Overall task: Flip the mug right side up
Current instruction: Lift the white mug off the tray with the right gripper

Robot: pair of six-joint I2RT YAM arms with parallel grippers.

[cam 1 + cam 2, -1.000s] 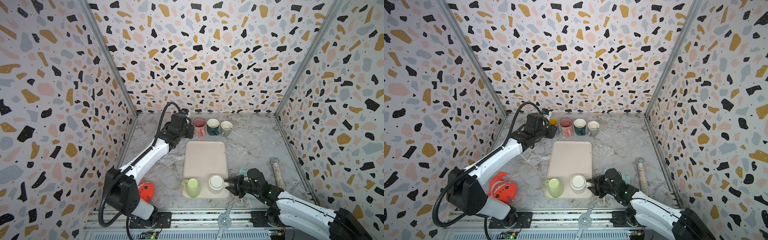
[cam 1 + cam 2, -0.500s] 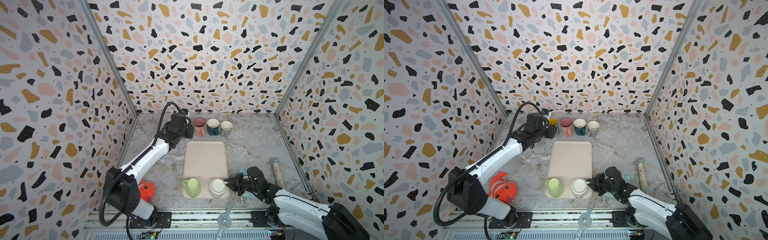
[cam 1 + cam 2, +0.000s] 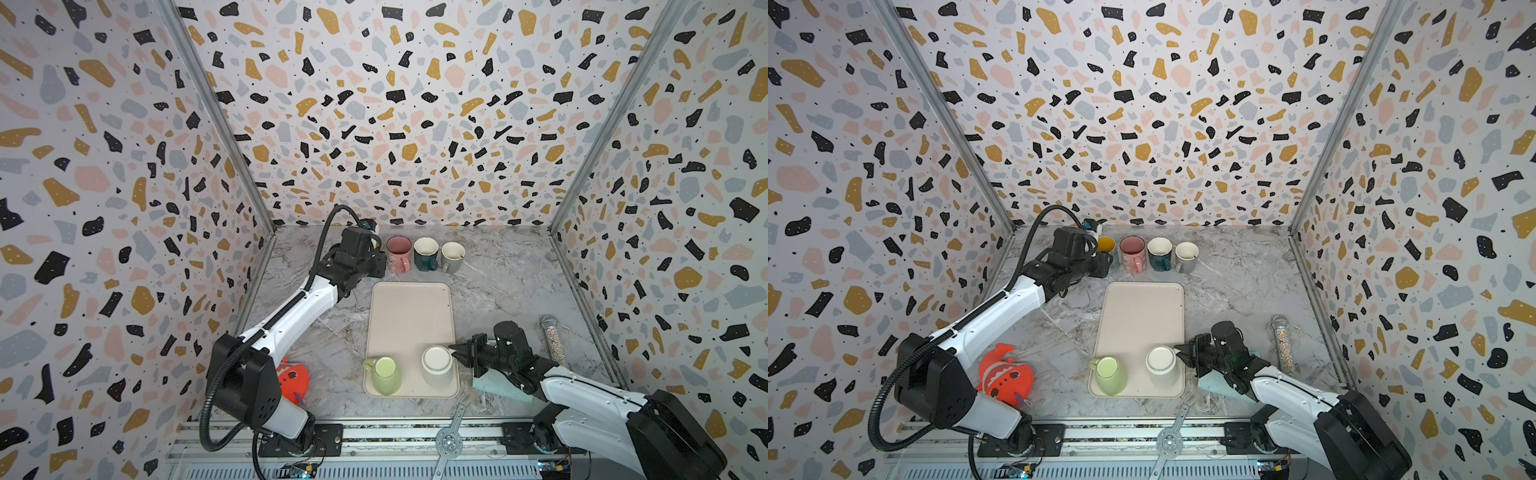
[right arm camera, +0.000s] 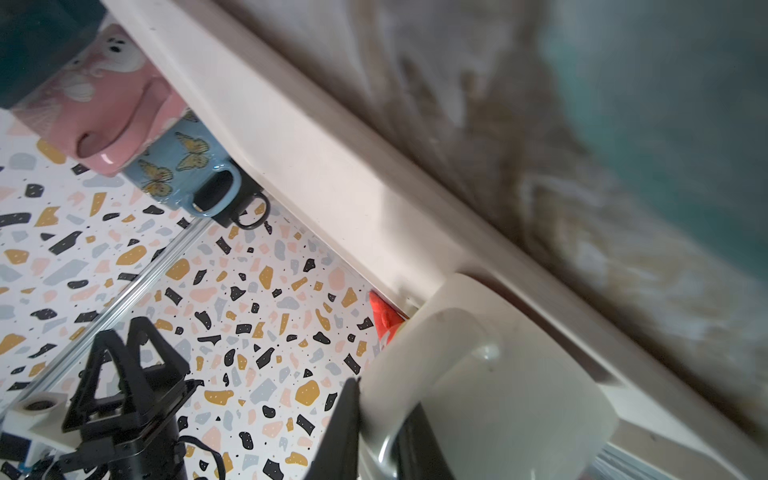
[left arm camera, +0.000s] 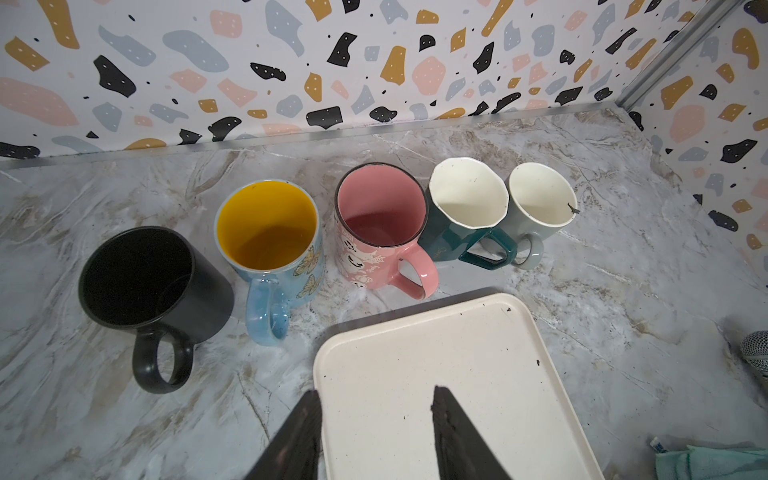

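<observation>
Mug (image 3: 437, 365) inverted at right edge of tray (image 3: 409, 316), right pincer (image 3: 455, 354) clamped on handle.

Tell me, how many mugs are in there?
7. Five in a back row: black, blue, pink, teal, grey. Two on the tray: green mug, white mug.

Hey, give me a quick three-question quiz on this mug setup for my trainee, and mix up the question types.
1. True or false: the right gripper is shut on the handle of the white mug.
2. How many mugs stand in the back row? A three, B five, C seven.
3. Fill in: the white mug and the green mug both stand on the ____.
Key: 1 true; 2 B; 3 tray.
</observation>
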